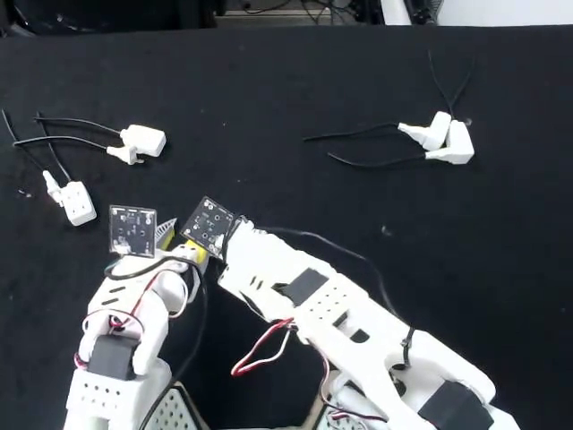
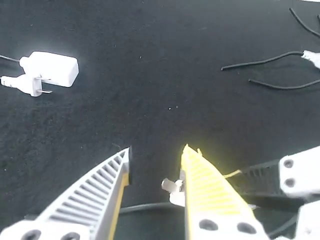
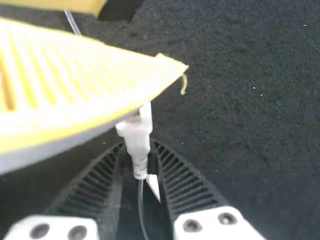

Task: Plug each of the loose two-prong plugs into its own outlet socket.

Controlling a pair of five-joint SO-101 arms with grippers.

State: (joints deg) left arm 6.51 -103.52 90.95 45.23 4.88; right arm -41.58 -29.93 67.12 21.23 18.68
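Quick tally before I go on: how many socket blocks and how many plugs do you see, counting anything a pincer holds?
White socket block: 4
White plug on black cord: 5, one of them in the right pincer
Total: 9

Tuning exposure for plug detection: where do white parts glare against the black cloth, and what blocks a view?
High view: the white pair at far right nearly merges into one bright patch. Left wrist view: the socket glares, edges lost in a halo. Right wrist view: the other arm's yellow finger hides the cloth behind the plug in the right gripper.
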